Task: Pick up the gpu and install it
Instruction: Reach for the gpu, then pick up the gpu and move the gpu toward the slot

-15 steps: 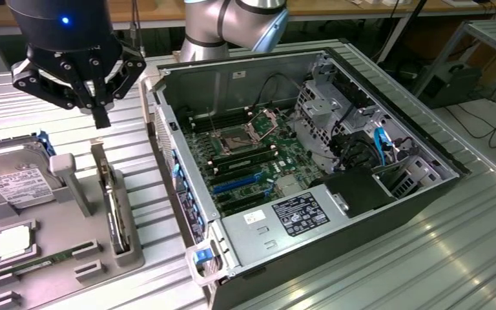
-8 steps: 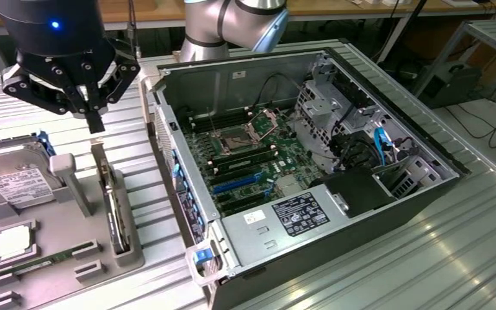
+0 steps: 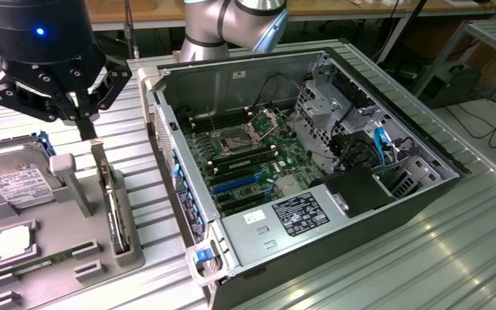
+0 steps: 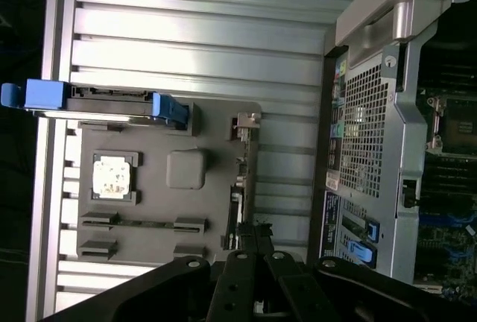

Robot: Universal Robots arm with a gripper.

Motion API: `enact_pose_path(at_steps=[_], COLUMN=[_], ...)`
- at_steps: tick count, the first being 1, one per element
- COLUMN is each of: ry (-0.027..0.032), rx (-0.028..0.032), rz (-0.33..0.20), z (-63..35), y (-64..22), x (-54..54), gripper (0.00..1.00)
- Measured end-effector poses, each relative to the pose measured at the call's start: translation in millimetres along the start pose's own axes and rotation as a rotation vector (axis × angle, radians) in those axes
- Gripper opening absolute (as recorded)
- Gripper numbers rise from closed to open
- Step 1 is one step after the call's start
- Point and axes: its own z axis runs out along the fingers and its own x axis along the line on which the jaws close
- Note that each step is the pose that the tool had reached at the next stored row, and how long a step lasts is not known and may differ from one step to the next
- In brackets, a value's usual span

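Exterior view: black gripper (image 3: 87,129) is hanging at upper left, pointing straight down, fingertips pinched together and holding nothing, just above the far end of the thin flat black gpu card with silver end bracket (image 3: 113,203). The card is standing on edge in a slot of the grey plastic parts tray (image 3: 59,258) at lower left, beside the open silver computer case (image 3: 257,84). It is looking light, stiff and fragile, so I'm judging the bare top edge the safest place to pinch, not the components.
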Motion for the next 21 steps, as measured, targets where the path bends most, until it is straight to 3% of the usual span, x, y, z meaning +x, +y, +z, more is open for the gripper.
enact_pose_path(at_steps=[9,21], ry=[-0.0003,-0.0003], rx=[-0.0001,-0.0001], rz=[0.0,0.0], z=[-0.8,-0.9], y=[-13.0,-14.3], x=[10.5,14.4], gripper=[0.11,0.11])
